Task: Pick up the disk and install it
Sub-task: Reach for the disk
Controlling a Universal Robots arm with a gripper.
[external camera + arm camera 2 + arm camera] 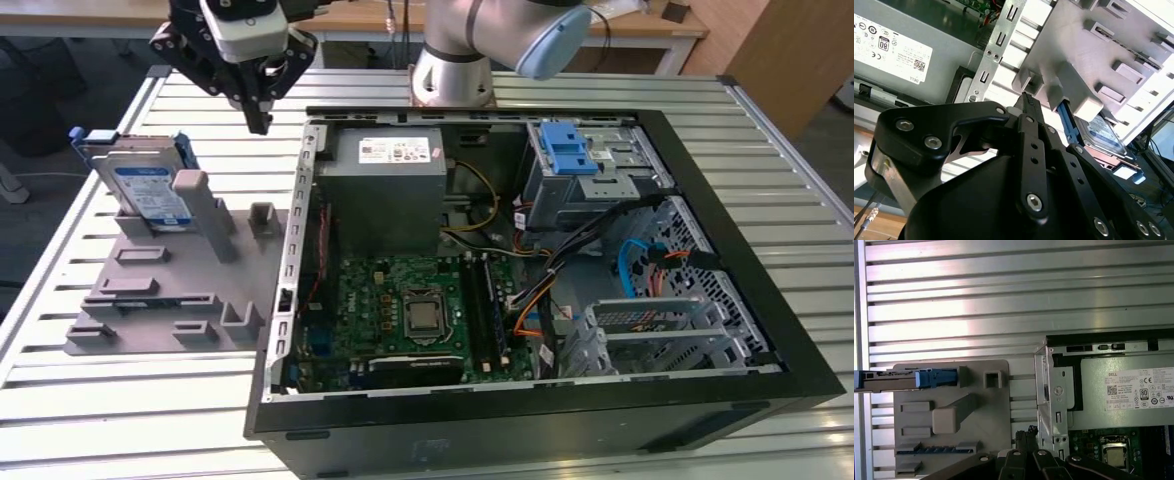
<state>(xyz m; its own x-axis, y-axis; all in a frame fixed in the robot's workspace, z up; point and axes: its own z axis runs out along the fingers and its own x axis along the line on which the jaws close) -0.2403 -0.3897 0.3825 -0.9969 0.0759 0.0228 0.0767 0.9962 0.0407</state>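
The disk (147, 188) stands on edge in a slot at the back of the grey holder (160, 290), on the exterior view's left; its blue-and-white label and blue side rails show. In the first wrist view the disk (899, 380) appears edge-on, and in the second wrist view the disk (1100, 132) lies partly behind a holder post. My gripper (255, 118) hangs above the table between the holder and the computer case, to the right of the disk and apart from it. In both wrist views its fingers (1026, 102) (1026, 434) are pressed together with nothing between them.
The open black computer case (694, 400) fills the exterior view's right. Inside are the grey power-supply box (387, 180), a silver cage with a blue latch (574, 155), the motherboard (414, 310) and cables. The arm's base (451, 75) stands behind the case on the slatted table (134, 410).
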